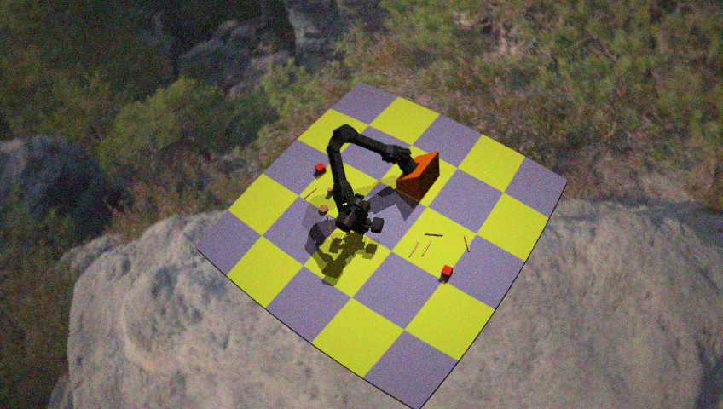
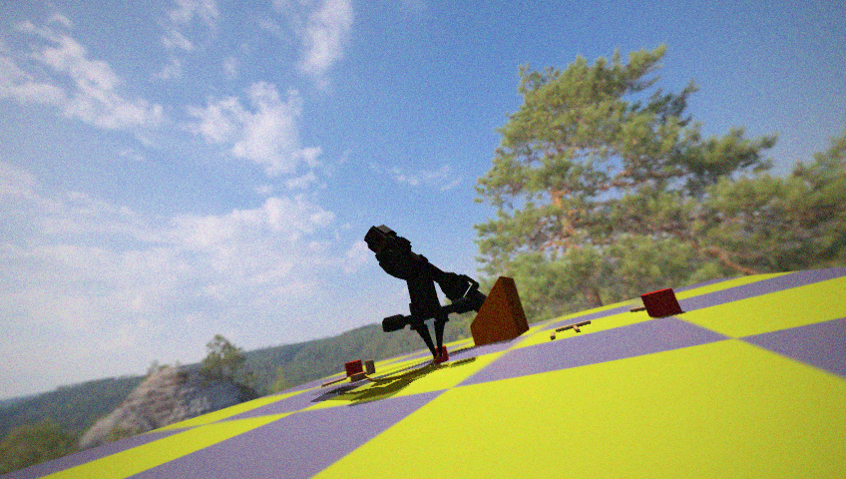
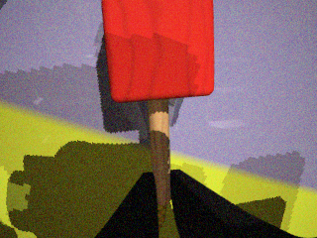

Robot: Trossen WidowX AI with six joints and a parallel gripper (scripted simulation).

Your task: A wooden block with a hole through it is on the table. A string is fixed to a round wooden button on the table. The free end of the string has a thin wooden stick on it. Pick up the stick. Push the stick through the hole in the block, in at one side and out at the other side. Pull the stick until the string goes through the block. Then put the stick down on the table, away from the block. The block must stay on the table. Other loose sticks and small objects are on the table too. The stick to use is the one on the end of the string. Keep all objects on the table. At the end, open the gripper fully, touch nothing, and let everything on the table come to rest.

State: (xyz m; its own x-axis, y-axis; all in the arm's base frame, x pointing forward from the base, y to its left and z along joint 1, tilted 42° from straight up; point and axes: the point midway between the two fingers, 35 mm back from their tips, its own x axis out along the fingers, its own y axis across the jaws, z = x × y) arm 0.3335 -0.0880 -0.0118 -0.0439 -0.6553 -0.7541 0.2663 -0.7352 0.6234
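My gripper (image 1: 353, 218) (image 2: 436, 349) (image 3: 161, 180) is low over the middle of the checkered table and shut on the thin wooden stick (image 3: 159, 149). The stick points straight ahead in the wrist view, and its far end disappears at the near edge of a red block (image 3: 158, 50) (image 2: 444, 354). I cannot see the block's hole. In the top view the gripper hides this block. The round wooden button (image 1: 323, 208) lies just left of the gripper, with the thin string (image 1: 328, 222) running down from it towards the fingers.
A large orange wedge (image 1: 419, 175) (image 2: 500, 311) stands behind the arm. Red cubes lie at the far left (image 1: 319, 167) (image 2: 353, 367) and near right (image 1: 446, 271) (image 2: 660, 301). Several loose sticks (image 1: 427, 247) (image 2: 573, 325) lie right of the gripper, one more (image 1: 309, 193) at the left.
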